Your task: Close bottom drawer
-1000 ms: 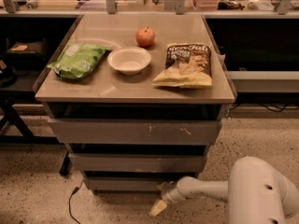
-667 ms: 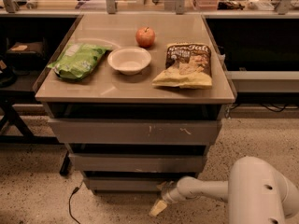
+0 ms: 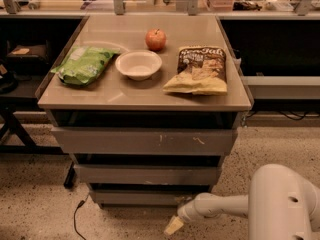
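Camera view puts the bottom drawer (image 3: 135,197) lowest in the cabinet, its plain grey front showing a dark gap along its upper edge, so I judge it not fully home. My gripper (image 3: 174,226) hangs low over the floor, just in front of that drawer's right end and a little below its front, apart from it; it is spread wide open. My arm (image 3: 215,206) reaches in from the right of the drawer, roughly level with its front. The main risk I see is pushing off-centre: contact this far toward the right end could skew the drawer on its runners and jam it. Starting this low, I could also slip under the bottom edge instead of meeting the flat face. Going too high would load the middle drawer (image 3: 145,174) directly above it. A black cable (image 3: 76,219) lies on the floor left of the drawer, clear of my path.
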You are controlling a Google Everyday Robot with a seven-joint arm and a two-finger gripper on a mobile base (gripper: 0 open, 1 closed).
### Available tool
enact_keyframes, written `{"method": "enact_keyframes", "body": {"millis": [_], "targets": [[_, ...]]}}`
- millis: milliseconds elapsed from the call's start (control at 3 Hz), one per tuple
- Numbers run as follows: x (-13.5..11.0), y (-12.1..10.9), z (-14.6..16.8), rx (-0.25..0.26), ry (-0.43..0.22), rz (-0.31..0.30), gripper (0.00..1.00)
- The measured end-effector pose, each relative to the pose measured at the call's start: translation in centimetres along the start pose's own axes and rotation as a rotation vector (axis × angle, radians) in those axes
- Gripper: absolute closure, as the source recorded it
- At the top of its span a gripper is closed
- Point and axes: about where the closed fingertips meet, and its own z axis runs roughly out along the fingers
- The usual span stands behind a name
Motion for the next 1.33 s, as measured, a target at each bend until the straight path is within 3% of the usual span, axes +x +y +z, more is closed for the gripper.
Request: {"method": "enact_keyframes", "body": {"millis": [333, 667, 1000, 1333], "targets": [[3.6, -2.5, -7.0, 0.135, 0.090, 0.140, 0.00], [8.0, -4.8, -15.4, 0.322, 0.168, 0.303, 0.00], [11.1, -5.8, -20.7, 0.439, 0.220, 0.375, 0.00], [11.2, -5.7, -20.7, 0.438, 0.220, 0.375, 0.00]]}}
